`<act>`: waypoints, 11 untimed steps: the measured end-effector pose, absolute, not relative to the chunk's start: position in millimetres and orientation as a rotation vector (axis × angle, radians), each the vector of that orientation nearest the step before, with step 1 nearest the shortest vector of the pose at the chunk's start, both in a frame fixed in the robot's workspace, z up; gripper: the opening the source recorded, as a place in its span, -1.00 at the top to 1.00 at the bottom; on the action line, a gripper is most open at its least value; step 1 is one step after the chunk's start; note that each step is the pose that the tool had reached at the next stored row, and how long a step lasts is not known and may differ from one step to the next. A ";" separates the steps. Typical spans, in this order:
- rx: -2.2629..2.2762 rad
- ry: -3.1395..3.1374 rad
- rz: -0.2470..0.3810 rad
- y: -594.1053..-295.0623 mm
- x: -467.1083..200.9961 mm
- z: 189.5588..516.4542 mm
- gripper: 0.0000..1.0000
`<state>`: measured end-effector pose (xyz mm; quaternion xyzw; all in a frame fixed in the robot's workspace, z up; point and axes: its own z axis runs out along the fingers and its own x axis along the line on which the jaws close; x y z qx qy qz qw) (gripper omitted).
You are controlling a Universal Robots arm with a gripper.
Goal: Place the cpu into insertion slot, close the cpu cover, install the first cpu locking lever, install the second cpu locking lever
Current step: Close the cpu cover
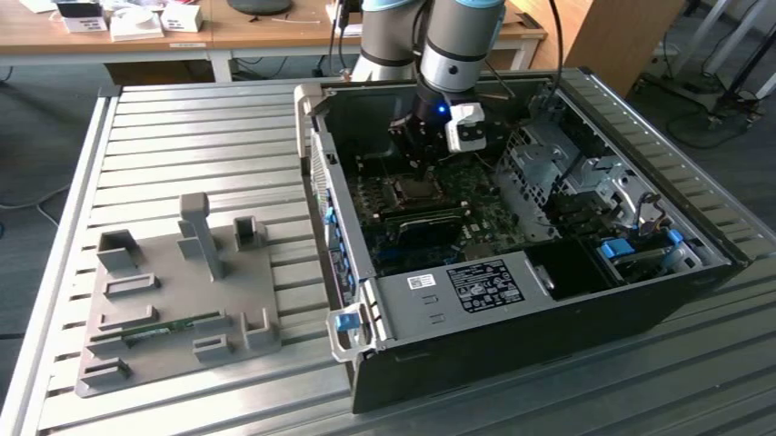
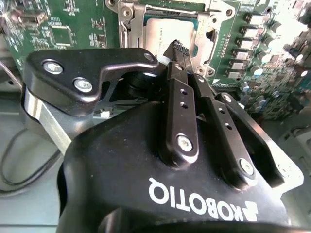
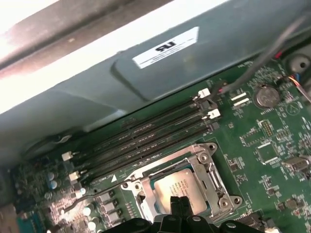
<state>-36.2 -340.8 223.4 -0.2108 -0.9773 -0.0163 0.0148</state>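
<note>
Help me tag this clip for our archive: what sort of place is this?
Probably a robotics lab or test workshop: a robot arm reaches into an open computer case on a slatted metal table, a grey parts tray lies beside it, and wooden desks stand behind.

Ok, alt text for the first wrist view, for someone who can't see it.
The hand, tips together, is over the cpu, which lies framed by the cpu cover on the green motherboard. Black memory slots run alongside.
</note>
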 end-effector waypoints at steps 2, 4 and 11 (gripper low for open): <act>-0.651 -3.043 -0.050 -340.8 -36.2 223.5 0.79; -0.651 -3.043 -0.050 -340.8 -36.2 223.5 0.79; -0.642 -3.044 -0.050 -340.8 -36.2 223.5 0.79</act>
